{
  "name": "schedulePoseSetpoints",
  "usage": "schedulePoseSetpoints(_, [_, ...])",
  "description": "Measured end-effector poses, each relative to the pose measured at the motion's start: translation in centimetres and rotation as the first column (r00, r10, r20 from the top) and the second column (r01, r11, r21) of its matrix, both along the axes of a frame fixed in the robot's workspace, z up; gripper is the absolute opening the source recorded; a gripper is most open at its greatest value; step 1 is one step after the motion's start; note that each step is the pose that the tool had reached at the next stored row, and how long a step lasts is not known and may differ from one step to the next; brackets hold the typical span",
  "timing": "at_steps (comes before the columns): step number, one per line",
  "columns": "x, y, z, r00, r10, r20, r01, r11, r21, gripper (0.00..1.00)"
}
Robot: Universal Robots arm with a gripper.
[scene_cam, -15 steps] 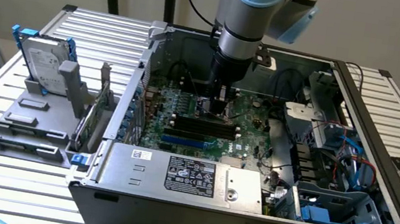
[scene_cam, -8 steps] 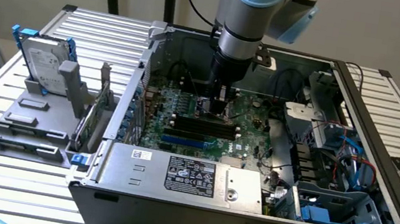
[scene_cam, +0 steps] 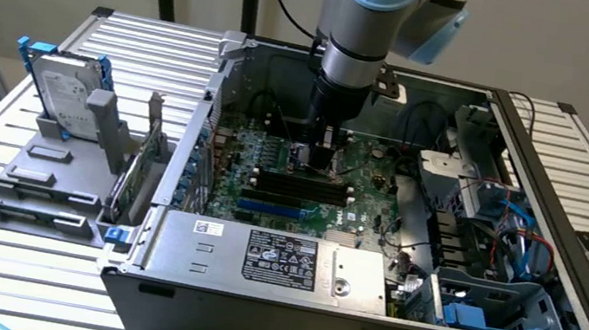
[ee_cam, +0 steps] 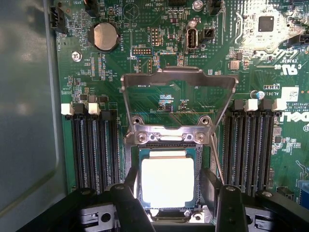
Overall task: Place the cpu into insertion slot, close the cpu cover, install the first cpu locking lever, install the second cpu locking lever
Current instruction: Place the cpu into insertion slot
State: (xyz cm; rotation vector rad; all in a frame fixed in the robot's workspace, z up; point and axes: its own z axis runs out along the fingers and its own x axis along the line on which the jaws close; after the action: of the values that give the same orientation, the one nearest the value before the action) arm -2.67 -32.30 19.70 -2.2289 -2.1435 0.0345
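The cpu, a square chip with a bright silvery top, lies level in or just over the insertion slot, whose black-and-metal rim shows around it. My gripper straddles the chip, and its dark fingers are open on either side of it. The cpu cover, a thin silver frame with a square window, is swung open and stands up from its hinge beyond the slot. In the exterior view the gripper reaches straight down into the open computer case onto the green motherboard.
Long black memory slots flank the socket on both sides. A thin wire lever runs beside the slot. A coin battery sits further off. The power supply, cables and a hard drive surround the board.
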Motion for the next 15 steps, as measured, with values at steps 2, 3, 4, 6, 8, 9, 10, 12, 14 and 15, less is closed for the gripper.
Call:
schedulePoseSetpoints(2, [0.00,0.00,0.00,1.0000,0.000,0.0000,0.000,1.0000,0.0000,0.63])
schedulePoseSetpoints(3, [0.00,0.00,0.00,1.0000,0.000,0.0000,0.000,1.0000,-0.0004,0.63])
schedulePoseSetpoints(4, [0.00,0.00,0.00,1.0000,0.000,0.0000,0.000,1.0000,-0.0010,0.63])
schedulePoseSetpoints(6, [0.00,0.00,0.00,1.0000,-0.001,0.0000,0.001,1.0000,-0.0025,0.63])
schedulePoseSetpoints(8, [0.01,0.00,0.00,1.0000,-0.001,0.0001,0.001,1.0000,-0.0048,0.63])
schedulePoseSetpoints(9, [0.01,0.00,-0.01,1.0000,-0.002,0.0001,0.002,1.0000,-0.0062,0.63])
schedulePoseSetpoints(10, [0.01,0.00,0.00,1.0000,-0.002,0.0001,0.002,1.0000,-0.0080,0.63])
schedulePoseSetpoints(12, [0.02,0.00,0.00,1.0000,-0.003,0.0000,0.003,0.9999,-0.0116,0.63])
schedulePoseSetpoints(14, [0.02,0.00,0.00,1.0000,-0.003,0.0000,0.003,0.9999,-0.0159,0.63])
schedulePoseSetpoints(15, [0.02,0.00,0.00,1.0000,-0.003,0.0001,0.003,0.9998,-0.0182,0.63])
